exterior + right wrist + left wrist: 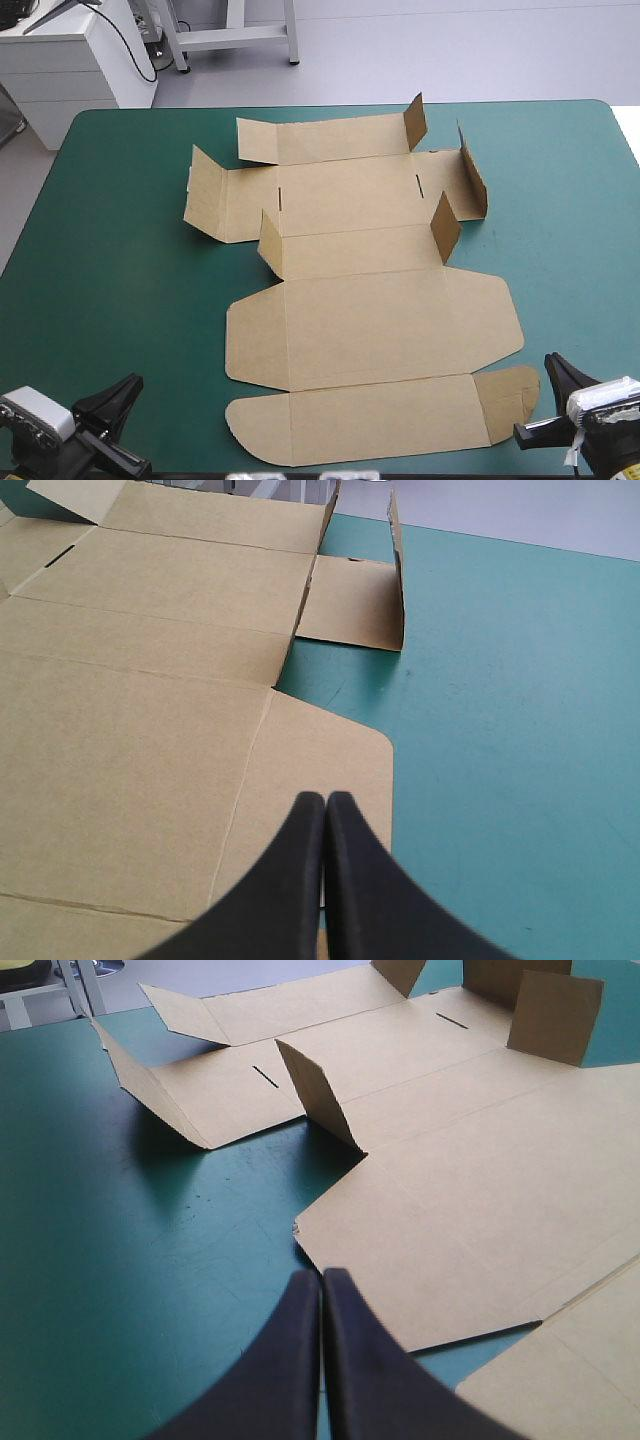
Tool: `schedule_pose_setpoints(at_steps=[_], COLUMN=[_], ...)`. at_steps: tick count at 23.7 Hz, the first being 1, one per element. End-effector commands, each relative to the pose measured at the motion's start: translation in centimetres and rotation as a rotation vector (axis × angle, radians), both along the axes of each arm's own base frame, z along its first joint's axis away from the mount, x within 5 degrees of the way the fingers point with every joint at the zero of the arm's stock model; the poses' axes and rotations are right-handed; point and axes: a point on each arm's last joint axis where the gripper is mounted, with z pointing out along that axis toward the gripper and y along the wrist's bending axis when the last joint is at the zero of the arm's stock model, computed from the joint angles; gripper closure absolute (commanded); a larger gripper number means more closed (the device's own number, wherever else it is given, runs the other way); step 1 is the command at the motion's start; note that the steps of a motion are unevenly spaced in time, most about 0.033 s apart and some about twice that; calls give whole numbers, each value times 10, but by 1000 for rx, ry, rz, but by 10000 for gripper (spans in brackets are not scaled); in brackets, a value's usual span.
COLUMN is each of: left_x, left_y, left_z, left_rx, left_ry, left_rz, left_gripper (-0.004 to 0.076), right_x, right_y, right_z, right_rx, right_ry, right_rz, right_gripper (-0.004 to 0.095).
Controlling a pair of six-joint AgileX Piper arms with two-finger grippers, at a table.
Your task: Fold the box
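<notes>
The brown box (370,320) lies as a cut sheet spread across the middle of the table, its long panels flat. Several small side flaps stand up: one at the sheet's left (205,190), one at its centre right (445,225) and one at the far right (472,170). My left gripper (125,390) is shut near the table's front left, just short of the box (480,1190), with its tip (322,1275) over teal-green cover. My right gripper (555,365) is shut at the front right, its tip (325,798) above a rounded side flap of the box (130,730).
Bare teal-green cover (110,280) shows to the left and right of the sheet. A white cabinet (70,60) stands beyond the table's far left corner.
</notes>
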Motion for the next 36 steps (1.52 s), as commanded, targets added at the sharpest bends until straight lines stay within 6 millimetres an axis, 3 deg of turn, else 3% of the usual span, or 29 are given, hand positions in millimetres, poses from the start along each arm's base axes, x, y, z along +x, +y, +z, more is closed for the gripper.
schedule_pose_setpoints(at_steps=[1, 15, 21, 25, 29, 32, 33, 36], left_x=[-2, -2, -2, -2, -2, -2, -2, -2], left_y=[0, 0, 0, 0, 0, 0, 0, 0], left_z=[13, 13, 13, 13, 13, 13, 13, 13], left_rx=[-54, -54, -54, -54, -54, -54, -54, -54], left_ry=[-87, -87, -87, -87, -87, -87, -87, -87], left_rz=[-5, -5, -5, -5, -5, -5, -5, -5], left_gripper=[731, 731, 731, 731, 731, 731, 731, 731], right_x=[1, 2, 12, 47, 107, 148, 172, 207], right_y=[-1, -1, 1, 10, 25, 31, 35, 39], right_z=[14, 16, 48, 94, 135, 147, 146, 145], right_rx=[6, 8, 46, 12, 19, 8, 1, 12], right_ry=[-88, -115, -78, 85, 240, 368, 436, 502], right_rz=[-4, -6, -11, 39, 114, 127, 133, 127], right_gripper=[929, 929, 926, 927, 926, 922, 922, 922])
